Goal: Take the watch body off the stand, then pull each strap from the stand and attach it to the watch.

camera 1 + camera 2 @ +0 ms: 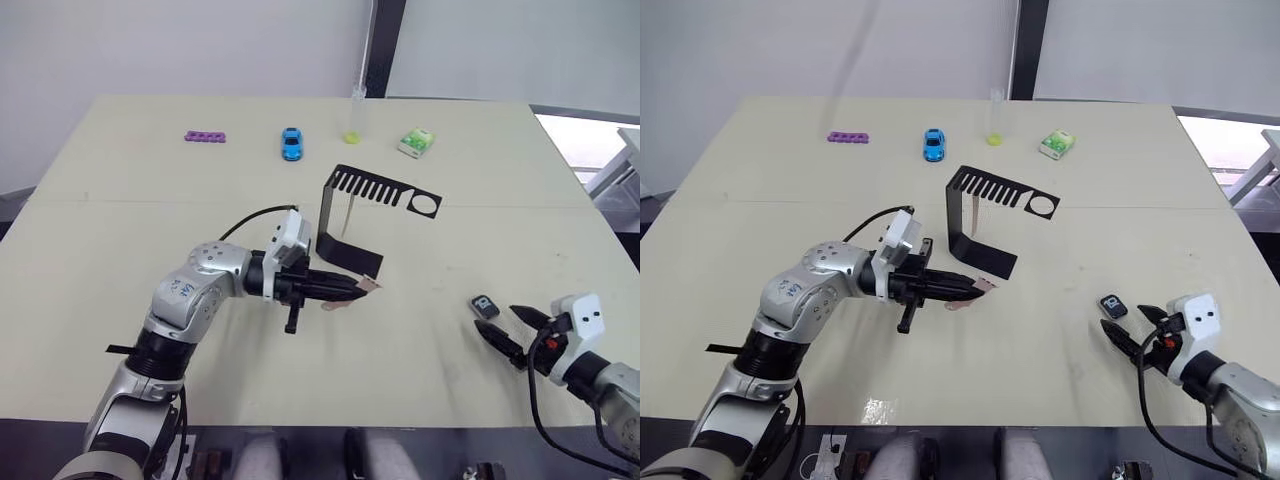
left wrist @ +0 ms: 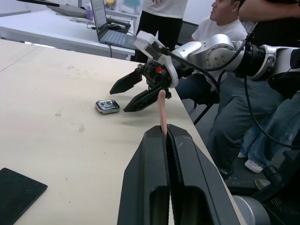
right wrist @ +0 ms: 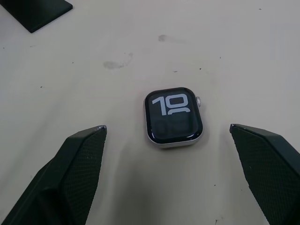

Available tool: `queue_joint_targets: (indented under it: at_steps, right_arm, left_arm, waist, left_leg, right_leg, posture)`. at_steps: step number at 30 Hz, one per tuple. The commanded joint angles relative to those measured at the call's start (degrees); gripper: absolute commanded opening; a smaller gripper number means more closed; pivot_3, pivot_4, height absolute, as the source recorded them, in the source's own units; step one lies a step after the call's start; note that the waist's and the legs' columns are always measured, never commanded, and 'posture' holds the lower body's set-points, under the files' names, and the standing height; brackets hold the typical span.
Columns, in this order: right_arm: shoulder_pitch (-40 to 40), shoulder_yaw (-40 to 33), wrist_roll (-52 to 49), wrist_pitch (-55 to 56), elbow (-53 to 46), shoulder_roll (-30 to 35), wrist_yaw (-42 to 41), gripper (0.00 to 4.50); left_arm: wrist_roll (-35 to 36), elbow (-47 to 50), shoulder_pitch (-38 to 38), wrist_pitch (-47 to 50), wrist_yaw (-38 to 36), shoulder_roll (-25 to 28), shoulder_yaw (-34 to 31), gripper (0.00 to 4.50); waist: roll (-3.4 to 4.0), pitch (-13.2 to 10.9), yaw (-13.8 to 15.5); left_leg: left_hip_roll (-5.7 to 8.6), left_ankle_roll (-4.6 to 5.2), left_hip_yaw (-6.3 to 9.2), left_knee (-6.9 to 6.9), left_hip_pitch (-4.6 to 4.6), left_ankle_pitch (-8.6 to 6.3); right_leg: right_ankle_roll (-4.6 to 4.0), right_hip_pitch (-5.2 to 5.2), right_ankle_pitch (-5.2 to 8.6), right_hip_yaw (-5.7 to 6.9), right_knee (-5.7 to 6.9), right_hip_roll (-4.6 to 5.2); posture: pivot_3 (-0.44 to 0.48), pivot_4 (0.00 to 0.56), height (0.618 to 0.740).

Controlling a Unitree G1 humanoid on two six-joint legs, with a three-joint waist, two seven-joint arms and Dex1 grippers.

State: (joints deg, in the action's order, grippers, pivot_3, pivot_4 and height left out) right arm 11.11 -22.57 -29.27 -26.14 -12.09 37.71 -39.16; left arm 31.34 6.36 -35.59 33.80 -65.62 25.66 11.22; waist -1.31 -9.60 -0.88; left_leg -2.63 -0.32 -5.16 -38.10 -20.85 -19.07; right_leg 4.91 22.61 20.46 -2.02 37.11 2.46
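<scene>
The black stand (image 1: pixel 345 240) sits mid-table, its slotted arm (image 1: pixel 380 188) reaching right. One thin pale strap (image 1: pixel 347 214) hangs from the comb. My left gripper (image 1: pixel 352 288) hovers just in front of the stand's base, shut on the other pink-tan strap (image 2: pixel 161 110), whose end sticks out past the fingertips (image 1: pixel 371 285). The watch body (image 3: pixel 173 118) lies flat on the table at the right, screen up. My right gripper (image 1: pixel 496 318) is open, low over the table, with the watch just ahead of its fingertips and not touching it.
Along the far edge lie a purple strip (image 1: pixel 204 136), a blue toy car (image 1: pixel 291 143), a clear tube with a yellow-green bottom (image 1: pixel 354 120) and a green-white box (image 1: pixel 416 141). People (image 2: pixel 225 18) sit past the table's right edge (image 2: pixel 187 105).
</scene>
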Motion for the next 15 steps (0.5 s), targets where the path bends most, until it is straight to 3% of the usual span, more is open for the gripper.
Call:
queue_joint_targets:
  at_steps: [1, 15]
  right_arm:
    - [-1.8, 0.2, 1.3, 1.7, 1.6, 0.1, -0.2, 4.47]
    - [-4.6, 2.4, 4.5, -0.5, 2.0, -1.8, 4.3, 4.47]
  left_arm:
    - [1.2, 2.6, -0.2, 0.4, 0.8, -0.1, -1.2, 0.0]
    - [1.3, 3.8, -0.2, 1.4, 2.1, -0.2, -1.3, 0.0]
  waist:
    - [0.01, 0.0, 0.0]
    - [0.02, 0.0, 0.3]
  left_leg:
    - [0.0, 0.0, -0.01, -0.01, 0.0, 0.0]
    - [0.0, -0.01, -0.05, -0.03, 0.04, 0.01]
  right_leg:
    - [0.0, 0.0, 0.0, 0.0, 0.0, 0.0]
    - [0.0, 0.0, 0.0, -0.03, 0.08, -0.01]
  posture:
    - [0.0, 0.15, 0.74]
    - [0.0, 0.15, 0.74]
